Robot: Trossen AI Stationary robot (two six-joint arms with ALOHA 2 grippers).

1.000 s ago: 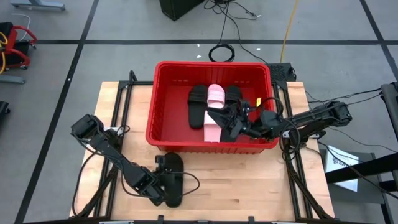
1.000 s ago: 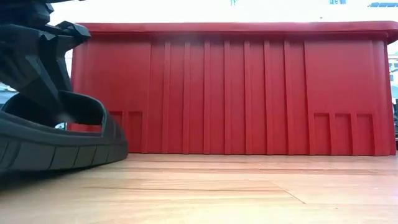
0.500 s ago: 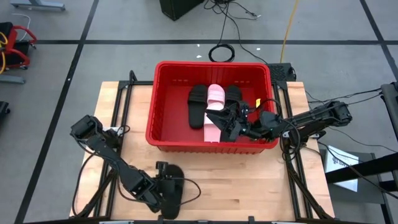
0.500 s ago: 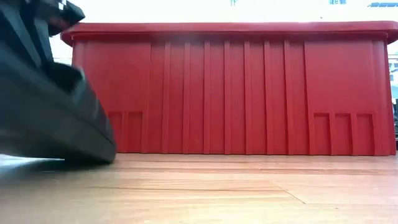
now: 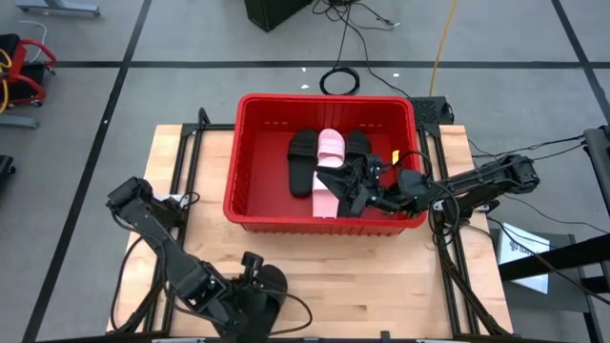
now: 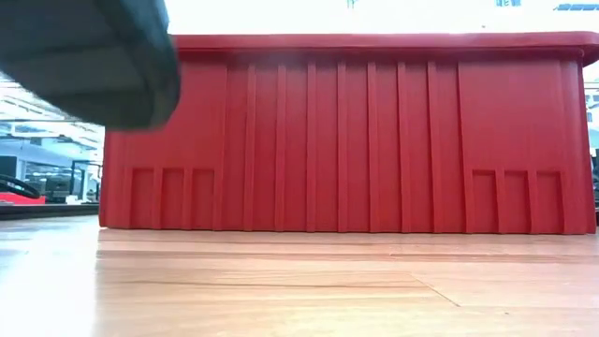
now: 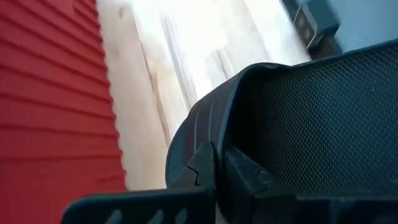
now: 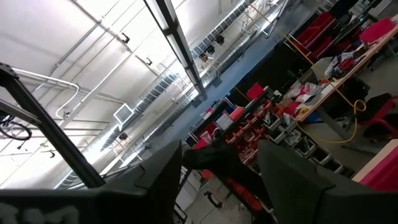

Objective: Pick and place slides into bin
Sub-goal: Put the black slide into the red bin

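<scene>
My left gripper is shut on a black slide near the table's near edge, left of centre. In the low view the slide hangs high, clear of the wood. The red bin stands at the table's far middle. In it lie two pink slides and black slides. My right gripper is high above the bin's near right part, over the slides. Its fingers stand apart in the right wrist view, which looks up at the ceiling. My left gripper pinches the black slide at its side rim, beside the dotted footbed. The fingers come down at a slant from the table's left. The slide is lifted clear of the table and tilted; the gripper body hides how far back it reaches.
The bin's ribbed near wall stands across the table's middle and shows in the left wrist view. Bare wood lies between the bin and the near edge. Cables lie on the floor behind the table.
My left gripper has gone toward the table's near edge and up, still shut on the black slide. The slide lay flat on the wood; now it is lifted clear and tipped. My right gripper has kept still.
</scene>
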